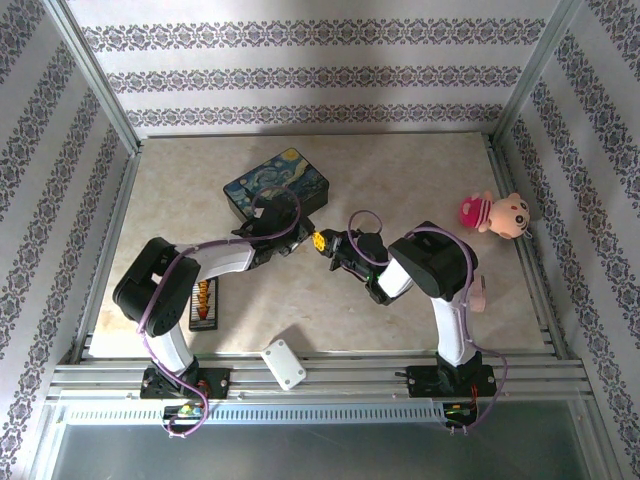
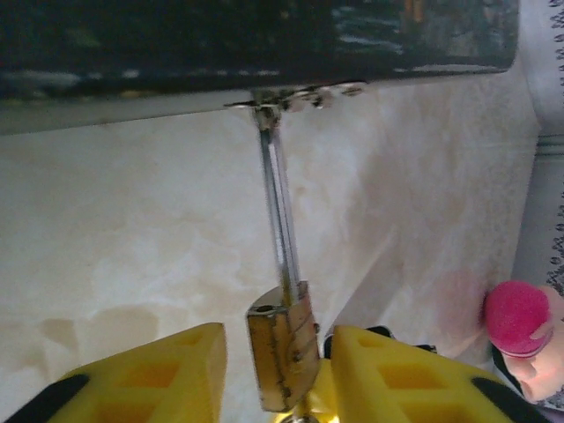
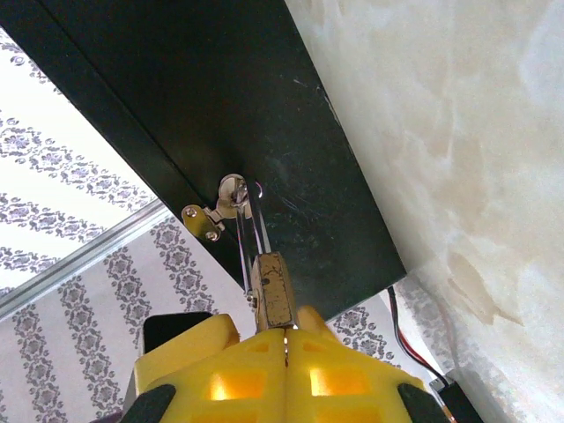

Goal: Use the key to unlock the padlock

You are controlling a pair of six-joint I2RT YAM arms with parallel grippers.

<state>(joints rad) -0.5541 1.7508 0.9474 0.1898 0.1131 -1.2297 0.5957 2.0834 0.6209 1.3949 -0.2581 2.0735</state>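
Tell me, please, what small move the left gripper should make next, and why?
Probably close the left gripper on the padlock: its brass body sits between the open yellow fingers, a gap on each side, with the shackle through the box's latch. A firm hold should steady it.

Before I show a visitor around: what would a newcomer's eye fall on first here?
The brass padlock is hooked by its shackle on the starry box's latch, between the left gripper's open yellow jaws. The right gripper is shut at its base. A pink plush toy lies by the right wall.
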